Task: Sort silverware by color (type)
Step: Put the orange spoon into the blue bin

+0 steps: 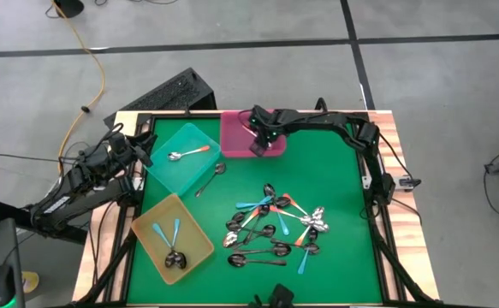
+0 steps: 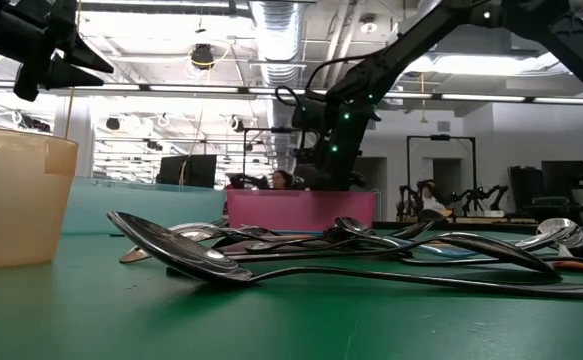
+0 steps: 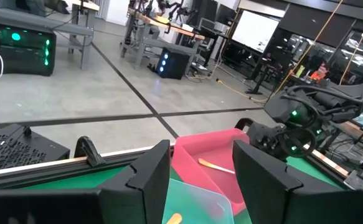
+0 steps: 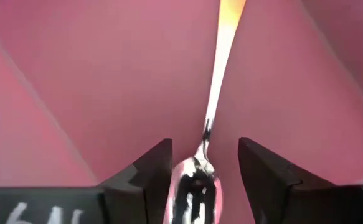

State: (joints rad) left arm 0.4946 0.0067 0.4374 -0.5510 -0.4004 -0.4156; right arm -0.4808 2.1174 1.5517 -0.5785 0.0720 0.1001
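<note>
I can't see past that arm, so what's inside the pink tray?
Inside the pink tray lies one orange-handled spoon, between the open fingers of the right gripper. From above, the gripper hides part of it and part of the tray floor.

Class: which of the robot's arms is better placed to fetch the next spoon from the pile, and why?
Right, probably. Its hand is over the pink tray, open above an orange-handled spoon, nearer the pile; the left hand waits at the table's edge.

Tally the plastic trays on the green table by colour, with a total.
teal tray: 1
pink tray: 1
yellow tray: 1
Total: 3 trays
</note>
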